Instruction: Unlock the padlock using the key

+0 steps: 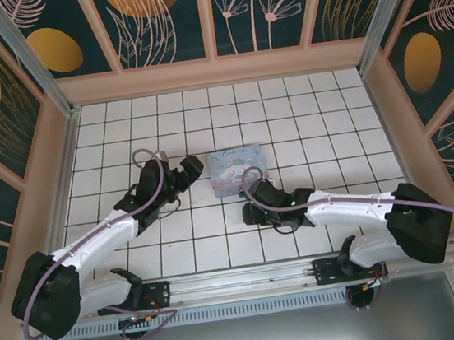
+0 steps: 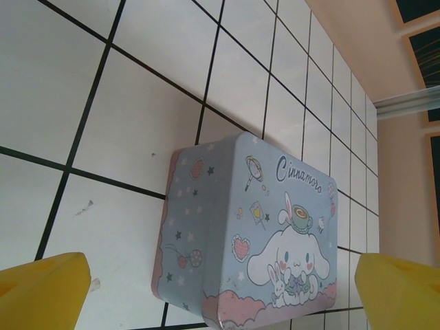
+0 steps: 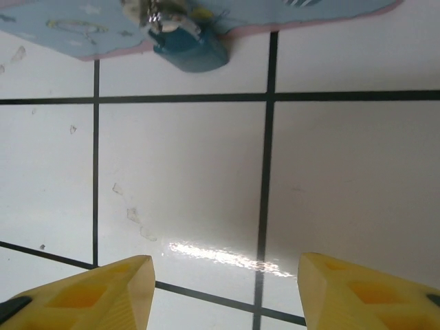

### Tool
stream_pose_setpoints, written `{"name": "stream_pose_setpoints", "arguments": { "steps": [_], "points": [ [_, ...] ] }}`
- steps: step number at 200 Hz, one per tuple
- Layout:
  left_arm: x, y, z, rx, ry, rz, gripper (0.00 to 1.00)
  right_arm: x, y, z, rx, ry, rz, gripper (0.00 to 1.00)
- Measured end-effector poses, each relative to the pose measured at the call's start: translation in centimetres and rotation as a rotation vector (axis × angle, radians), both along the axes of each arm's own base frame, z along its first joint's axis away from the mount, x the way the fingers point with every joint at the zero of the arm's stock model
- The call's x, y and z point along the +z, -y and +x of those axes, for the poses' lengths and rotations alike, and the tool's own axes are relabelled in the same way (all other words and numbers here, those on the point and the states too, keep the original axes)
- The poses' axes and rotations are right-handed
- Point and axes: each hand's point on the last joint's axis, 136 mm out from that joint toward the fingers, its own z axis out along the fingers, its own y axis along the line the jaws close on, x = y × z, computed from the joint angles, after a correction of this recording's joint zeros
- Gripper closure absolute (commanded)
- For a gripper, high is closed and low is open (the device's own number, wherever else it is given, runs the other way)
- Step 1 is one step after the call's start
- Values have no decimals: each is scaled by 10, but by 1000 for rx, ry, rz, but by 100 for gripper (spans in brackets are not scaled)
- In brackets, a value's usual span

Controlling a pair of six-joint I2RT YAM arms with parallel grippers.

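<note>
Two arms reach in from the bottom of the overhead view, one from each lower corner, toward a single pale blue cartoon-printed tin point(image 1: 238, 169) at the middle of the white tiled table point(image 1: 329, 124). There is one padlock point(image 3: 191, 49), with a small blue body. In the right wrist view it sits at the top edge, left of centre, hanging from the metal clasp on the tin's pink-trimmed side. A knot of silvery metal point(image 3: 161, 17) shows at the padlock's upper end (shackle or key, I cannot tell which, as it is cut off by the frame edge). The right gripper point(image 3: 227, 295) has its two yellow fingertips point(image 3: 89, 295) in the bottom corners of that view. They are spread apart over bare tile with nothing between them, and the padlock is well up the frame from them. The left gripper point(image 2: 220, 295) also shows two yellow fingertips point(image 2: 41, 292), one in each bottom corner of its own view. They are spread wide and hold nothing. The tin lies flat between and beyond them, lid up, filling the lower centre. In the overhead view the left gripper sits just left of the tin, and the right gripper sits at its lower edge.
</note>
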Motion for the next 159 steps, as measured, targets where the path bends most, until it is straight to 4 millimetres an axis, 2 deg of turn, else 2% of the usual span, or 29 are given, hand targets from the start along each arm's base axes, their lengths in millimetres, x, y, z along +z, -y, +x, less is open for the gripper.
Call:
{"name": "stream_pose_setpoints", "arguments": {
  "steps": [24,55,67,159],
  "points": [
    [2,1,1,0,5,-5,1,2,14,9,-29,12,-3,42],
    [3,1,1,-1,10,-8,1,-17,42,14,-75,-14,-54,42],
    [2,1,1,-1,9,-8,1,-22,48,13,-77,-20,-69,42],
    [3,2,2,-3,12,-13,1,-29,36,2,7,-57,-55,46]
  ]
}}
